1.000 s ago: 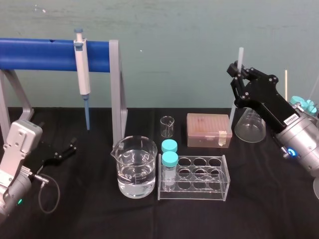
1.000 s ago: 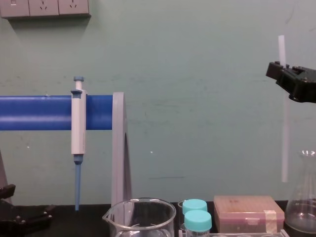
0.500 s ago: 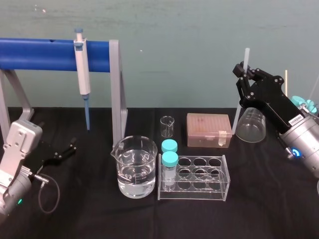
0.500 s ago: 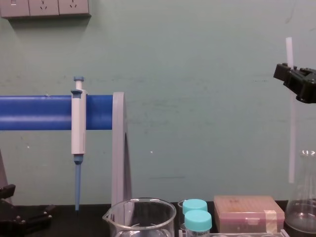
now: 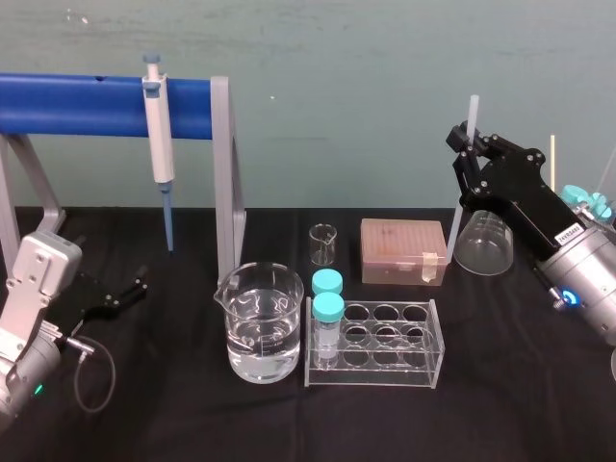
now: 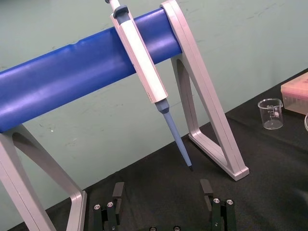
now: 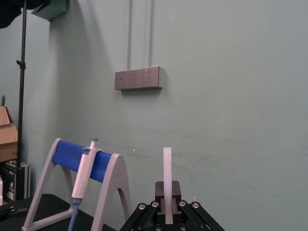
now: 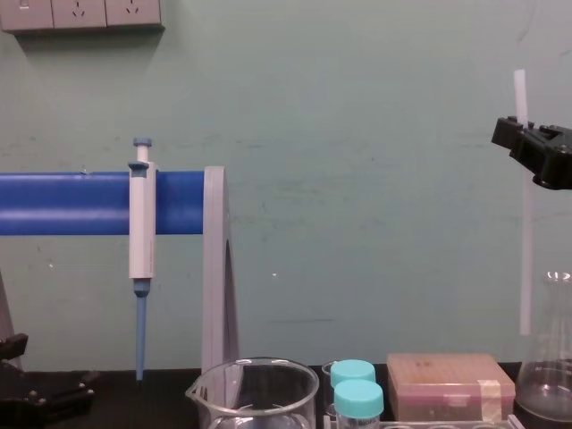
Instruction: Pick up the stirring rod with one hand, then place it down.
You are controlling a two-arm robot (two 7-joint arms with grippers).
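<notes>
The stirring rod (image 5: 472, 114) is a thin whitish stick, held almost upright above the table's right side. My right gripper (image 5: 467, 149) is shut on the stirring rod near its upper end. In the chest view the stirring rod (image 8: 526, 259) hangs down from the right gripper (image 8: 518, 134), its lower end beside the neck of a conical flask (image 8: 547, 375). The right wrist view shows the stirring rod (image 7: 167, 178) sticking up from the right gripper (image 7: 167, 214). My left gripper (image 6: 161, 202) rests open and idle at the table's left edge, with nothing between its fingers.
A white-and-blue pipette (image 5: 159, 144) hangs on a blue-barred stand (image 5: 87, 104) at the back left. A beaker of water (image 5: 257, 322), a clear tube rack (image 5: 385, 337) with two blue-capped tubes, a small beaker (image 5: 323, 243) and a pink box (image 5: 402, 250) occupy the middle. The flask (image 5: 481, 243) stands to the right of the rod's lower end.
The right gripper carried the rod a little to the right, then eased back slightly left. The left arm has not moved.
</notes>
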